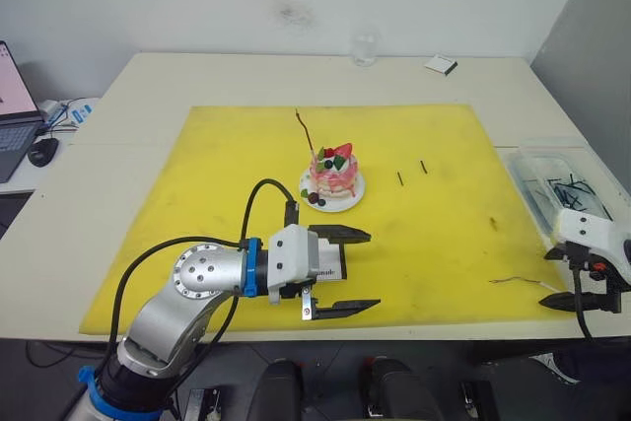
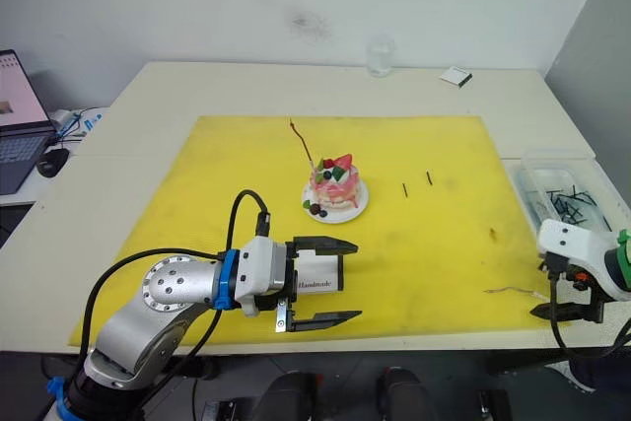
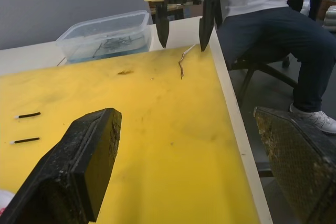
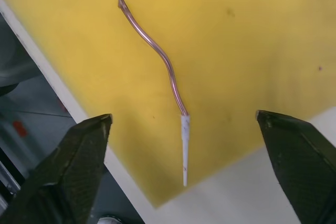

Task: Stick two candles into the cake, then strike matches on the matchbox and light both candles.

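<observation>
Left hand (image 2: 333, 282): yours, spread wide, empty, above the flat white "Handmade" matchbox (image 2: 317, 273).
Right hand (image 4: 184, 171): wide apart, empty, over the loose wavy red candle (image 4: 157, 56).
Pink round cake (image 1: 333, 175): one thin candle (image 1: 305, 130) stuck in.

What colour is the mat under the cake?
Yellow mat; it shows best in the left eye view.

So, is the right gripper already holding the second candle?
No: the candle lies flat on the yellow mat, between the open fingers of the right gripper, and touches neither of them.
</observation>
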You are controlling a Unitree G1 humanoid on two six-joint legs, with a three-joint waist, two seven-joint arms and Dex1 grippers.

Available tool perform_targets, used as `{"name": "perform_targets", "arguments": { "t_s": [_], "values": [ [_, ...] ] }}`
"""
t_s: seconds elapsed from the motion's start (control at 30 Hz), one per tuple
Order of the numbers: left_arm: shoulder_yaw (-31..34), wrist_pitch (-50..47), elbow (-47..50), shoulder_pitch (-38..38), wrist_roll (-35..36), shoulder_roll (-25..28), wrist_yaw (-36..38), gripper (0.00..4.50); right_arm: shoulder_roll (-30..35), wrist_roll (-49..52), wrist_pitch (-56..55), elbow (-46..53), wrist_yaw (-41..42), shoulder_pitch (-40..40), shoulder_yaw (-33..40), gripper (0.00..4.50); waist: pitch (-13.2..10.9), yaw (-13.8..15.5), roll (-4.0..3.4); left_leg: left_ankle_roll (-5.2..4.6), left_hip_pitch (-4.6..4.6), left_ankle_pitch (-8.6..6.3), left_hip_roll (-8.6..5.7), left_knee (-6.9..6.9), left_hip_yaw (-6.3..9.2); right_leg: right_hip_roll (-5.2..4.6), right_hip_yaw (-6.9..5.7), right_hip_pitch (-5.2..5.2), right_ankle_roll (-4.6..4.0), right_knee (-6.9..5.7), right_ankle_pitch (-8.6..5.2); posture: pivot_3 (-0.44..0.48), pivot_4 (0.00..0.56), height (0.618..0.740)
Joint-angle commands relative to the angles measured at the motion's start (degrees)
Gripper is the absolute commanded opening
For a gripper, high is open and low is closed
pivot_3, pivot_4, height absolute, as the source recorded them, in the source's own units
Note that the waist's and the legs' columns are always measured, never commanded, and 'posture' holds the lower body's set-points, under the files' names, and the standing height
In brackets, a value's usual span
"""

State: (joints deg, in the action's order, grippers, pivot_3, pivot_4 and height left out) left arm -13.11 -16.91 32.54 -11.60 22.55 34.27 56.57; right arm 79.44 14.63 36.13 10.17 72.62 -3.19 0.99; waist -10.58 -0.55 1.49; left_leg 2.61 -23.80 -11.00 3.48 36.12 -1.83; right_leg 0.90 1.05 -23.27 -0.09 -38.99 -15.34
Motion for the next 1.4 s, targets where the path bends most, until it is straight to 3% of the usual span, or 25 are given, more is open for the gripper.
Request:
{"name": "perform_targets", "arguments": {
  "t_s": [0.03,0.13,0.23,0.57,0.77,0.87,0.93,1.0,1.1,1.2,1.4],
  "values": [
    [0.3,0.7,2.0,0.2,0.2,-0.2,-0.9,4.50,-0.5,-2.0,-1.4,-1.8,0.1,-1.1,-1.7,4.45,0.0,0.0,0.00,0.00,0.00,0.00,-0.01,0.00,0.00,-0.01,0.00,0.00,0.00,0.00,0.00,0.000,0.150,0.740],
    [0.4,0.6,2.3,0.4,0.4,0.0,-1.1,4.50,-0.4,-2.7,-2.5,-3.6,0.7,-1.7,-2.4,4.45,0.0,0.0,0.00,0.00,0.00,0.00,-0.02,0.00,-0.02,-0.02,0.00,0.00,0.00,0.01,0.00,0.000,0.150,0.740],
    [0.3,0.6,2.4,0.5,0.2,0.1,-1.3,4.50,-0.7,-3.2,-3.0,-4.7,1.1,-2.3,-2.7,3.81,0.0,0.0,0.00,0.00,0.01,0.00,-0.02,0.01,-0.02,-0.01,-0.01,0.00,0.00,0.00,0.00,0.000,0.150,0.740],
    [0.2,1.8,0.1,-0.7,-0.9,-0.7,-1.5,4.50,-1.8,-2.8,-1.2,-5.2,1.1,-3.9,-2.5,0.10,0.0,0.0,-0.01,0.00,0.00,0.00,-0.01,0.00,0.01,0.01,0.00,0.00,0.00,-0.01,0.00,0.000,0.150,0.740],
    [0.4,2.6,-0.7,-1.1,-0.9,-0.7,-0.8,4.50,-2.3,-0.9,0.7,-4.6,1.7,-3.7,-0.9,0.02,0.0,0.0,-0.01,0.00,0.00,0.00,-0.01,0.01,-0.01,0.00,0.00,0.00,0.00,-0.02,0.00,0.000,0.150,0.740],
    [0.8,2.7,-0.9,-1.1,-0.8,-0.5,-0.7,4.50,-6.3,5.7,6.6,-2.3,2.1,-8.5,1.1,0.02,0.0,-0.3,0.00,0.00,0.01,0.00,0.00,0.01,-0.01,0.02,0.00,0.00,0.01,-0.02,0.01,0.000,0.150,0.740],
    [2.1,1.4,-1.0,-1.0,0.3,-0.3,-1.4,4.50,-14.3,12.5,12.3,-1.5,-1.4,-17.4,2.9,0.02,0.0,-1.1,0.05,0.00,0.03,0.00,0.01,0.01,0.01,0.04,0.00,0.00,0.02,-0.06,0.02,0.000,0.150,0.740],
    [4.0,-0.7,-1.2,-1.0,2.1,-0.6,-3.0,4.50,-25.7,17.4,19.3,-3.2,-10.5,-27.7,5.9,0.02,0.0,-2.1,0.09,0.00,0.05,0.01,0.07,0.07,0.04,0.07,0.06,0.00,0.03,-0.08,0.17,0.000,0.150,0.740],
    [7.3,-3.5,-1.8,-1.2,3.9,-0.7,-5.5,4.50,-41.3,18.1,17.1,-6.7,-23.4,-35.8,9.6,0.02,0.0,-2.5,0.11,-0.02,0.06,0.04,0.06,0.07,0.34,0.16,0.07,0.00,-0.02,-0.09,0.41,0.000,0.150,0.740],
    [11.4,-7.5,-2.0,-1.4,6.6,-0.6,-8.8,4.50,-54.7,17.0,7.2,-9.9,-32.3,-39.0,11.9,0.02,0.0,-1.8,0.13,-0.05,0.00,0.07,0.16,0.04,0.44,0.37,0.00,0.02,-0.04,-0.06,0.40,0.000,0.150,0.740],
    [15.3,-13.7,1.7,1.0,9.5,-0.8,-14.9,4.50,-67.3,9.6,-13.1,-17.8,-35.3,-38.0,6.2,0.02,0.0,-1.0,0.11,-0.04,-0.25,0.05,0.09,-0.02,0.14,0.15,0.06,-0.14,0.11,0.07,0.28,0.000,0.150,0.740]
  ]
}}
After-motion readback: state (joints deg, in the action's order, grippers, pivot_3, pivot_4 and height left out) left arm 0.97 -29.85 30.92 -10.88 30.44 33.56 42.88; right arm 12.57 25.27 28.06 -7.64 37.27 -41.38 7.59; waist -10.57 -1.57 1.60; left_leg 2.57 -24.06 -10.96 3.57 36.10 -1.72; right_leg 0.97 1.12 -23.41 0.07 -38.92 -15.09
